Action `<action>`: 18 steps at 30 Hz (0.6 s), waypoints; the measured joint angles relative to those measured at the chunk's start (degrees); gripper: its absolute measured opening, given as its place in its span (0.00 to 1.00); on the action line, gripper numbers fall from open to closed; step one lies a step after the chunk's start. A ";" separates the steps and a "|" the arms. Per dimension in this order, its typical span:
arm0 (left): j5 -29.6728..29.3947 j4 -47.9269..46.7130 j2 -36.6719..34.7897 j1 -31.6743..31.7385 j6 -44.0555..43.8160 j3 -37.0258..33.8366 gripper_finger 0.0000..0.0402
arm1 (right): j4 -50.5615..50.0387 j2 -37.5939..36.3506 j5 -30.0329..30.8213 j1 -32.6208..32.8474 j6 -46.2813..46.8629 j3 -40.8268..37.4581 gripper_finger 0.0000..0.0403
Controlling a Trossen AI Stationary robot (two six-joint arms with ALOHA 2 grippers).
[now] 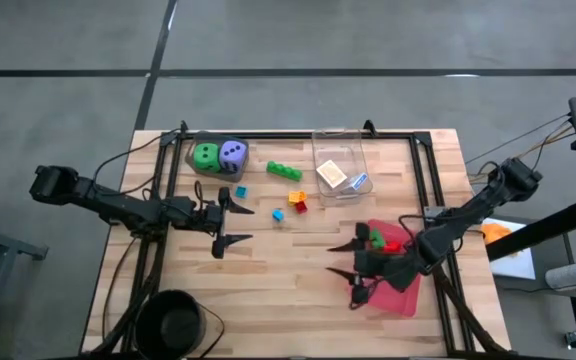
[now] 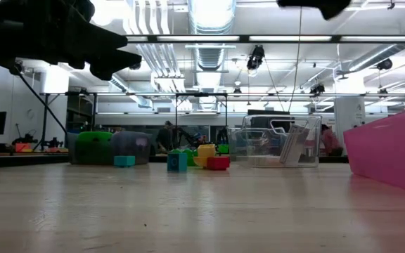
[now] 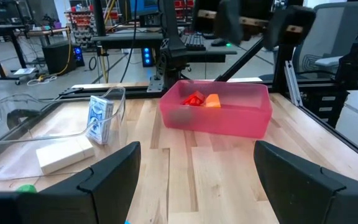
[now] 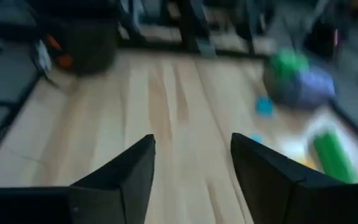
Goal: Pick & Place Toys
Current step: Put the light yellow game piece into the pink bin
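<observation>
The green die (image 1: 206, 155) and purple die (image 1: 232, 152) sit side by side at the table's far left. A long green brick (image 1: 284, 170), a yellow brick (image 1: 294, 196), a red brick (image 1: 300, 206) and two small blue bricks (image 1: 240, 191) (image 1: 278, 214) lie mid-table. Two flat packets (image 1: 332, 173) (image 1: 359, 181) lie in the clear box (image 1: 340, 160). The pink tray (image 1: 393, 270) holds red, orange and green pieces (image 3: 202, 99). My left gripper (image 1: 230, 221) is open and empty at mid-left. My right gripper (image 1: 349, 262) is half open and empty above the tray's edge.
A black round container (image 1: 173, 322) stands at the near left corner. A black frame (image 1: 298, 135) runs along the table's far and side edges. Bare wood lies between the two grippers.
</observation>
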 joint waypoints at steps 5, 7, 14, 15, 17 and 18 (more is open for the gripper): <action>0.00 0.01 0.00 0.00 -0.06 0.00 0.78 | 29.26 1.48 -6.20 -1.25 -15.77 -7.88 0.44; -0.02 -0.15 0.02 0.00 -0.20 0.00 0.78 | 38.10 1.42 -8.40 -1.65 -19.11 -11.58 0.42; -0.02 -0.39 0.01 0.00 -1.87 0.00 0.78 | 50.34 -4.21 -8.28 -2.41 -19.32 -26.00 0.33; -0.02 -0.69 0.02 0.00 -2.39 0.00 0.78 | 50.83 -5.42 -8.26 -2.53 -18.33 -27.83 0.31; -0.14 -1.57 0.04 0.01 -3.21 0.08 0.78 | 51.02 -8.14 -8.06 -2.84 -16.23 -31.12 0.29; -0.58 -2.90 0.05 0.02 -3.37 0.53 0.78 | 51.06 -9.57 -7.73 -2.97 -15.50 -32.55 0.27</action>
